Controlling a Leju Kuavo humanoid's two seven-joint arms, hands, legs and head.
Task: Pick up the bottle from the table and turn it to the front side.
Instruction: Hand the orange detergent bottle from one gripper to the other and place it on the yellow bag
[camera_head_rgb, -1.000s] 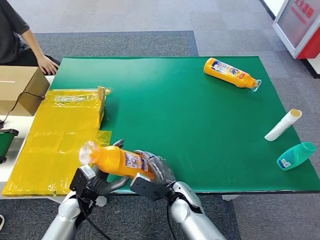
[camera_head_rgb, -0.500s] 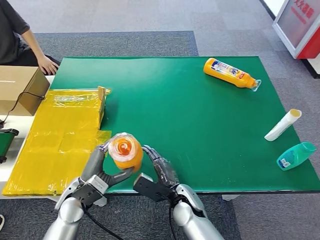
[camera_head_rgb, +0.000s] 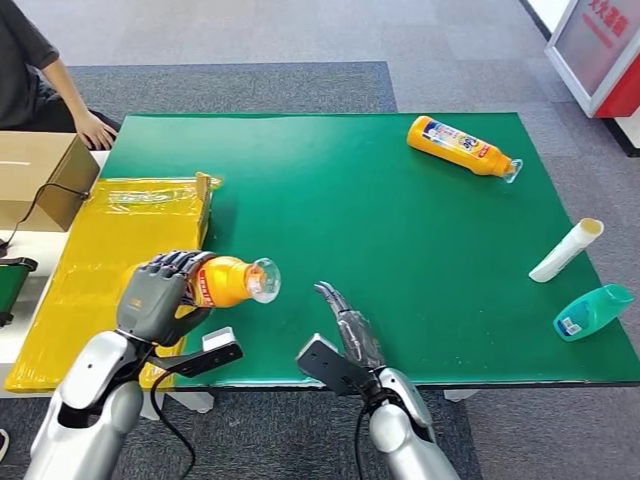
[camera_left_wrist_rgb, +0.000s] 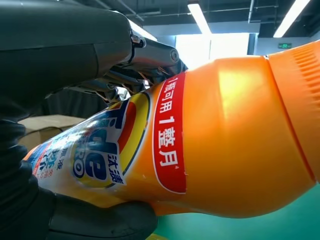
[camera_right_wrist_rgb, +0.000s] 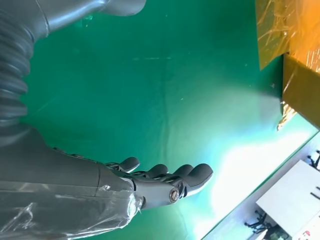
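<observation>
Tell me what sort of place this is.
Probably an indoor robot test area: a green-topped table on grey carpet tiles, household bottles laid out on it, and a red-and-white fire extinguisher box at the edge.

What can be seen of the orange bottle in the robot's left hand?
The orange bottle looks like glossy plastic, with a clear cap pointing toward the table's middle and a ribbed section near that end. The left wrist view shows a label with blue lettering, Chinese characters and a red band. It lies roughly level in the air above the near left of the green table, beside the yellow sheet. The left hand grips its base end, fingers wrapped over the body. Nothing else touches it.
</observation>
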